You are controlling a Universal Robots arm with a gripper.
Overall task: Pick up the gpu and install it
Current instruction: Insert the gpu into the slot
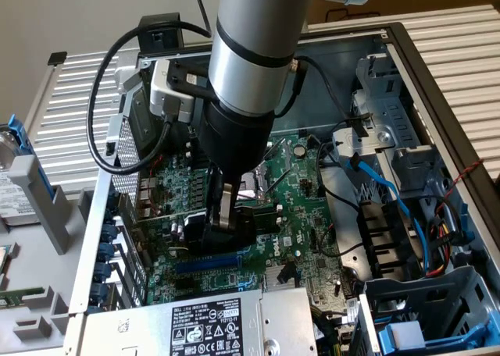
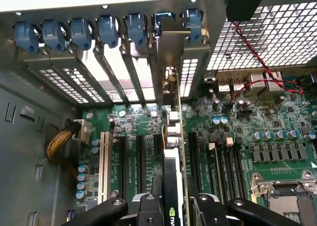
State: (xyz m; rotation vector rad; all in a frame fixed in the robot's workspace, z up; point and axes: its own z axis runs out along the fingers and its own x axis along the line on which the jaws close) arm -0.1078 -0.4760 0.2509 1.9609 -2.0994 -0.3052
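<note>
Green motherboard (image 1: 297,192) fills the floor of the open computer case (image 1: 406,67), arm (image 1: 250,67) reaching down into it. Gripper (image 1: 224,215) is low over the board, just above the blue slot (image 1: 207,264) near the board's edge facing the power supply (image 1: 211,329). Gpu (image 2: 174,186) sits edge-on between the gripper fingers (image 2: 148,208); in the wrist view the black finger pads close against both faces of the card, so the jaws are narrowed onto it and gripping. Card stands upright, lined up along a black expansion slot (image 2: 192,156), its silver end bracket (image 2: 171,62) up against the rear slot openings of the case under the row of blue retention clips (image 2: 106,30). Cannot tell whether the gold edge is fully seated in the slot. White PCI slot (image 2: 104,161) lies well apart from the card, toward the case wall. Empty CPU socket (image 2: 290,196) sits on the card's other side, past the memory slots (image 2: 223,161). Red wire (image 2: 257,62) runs across the perforated rear panel.
</note>
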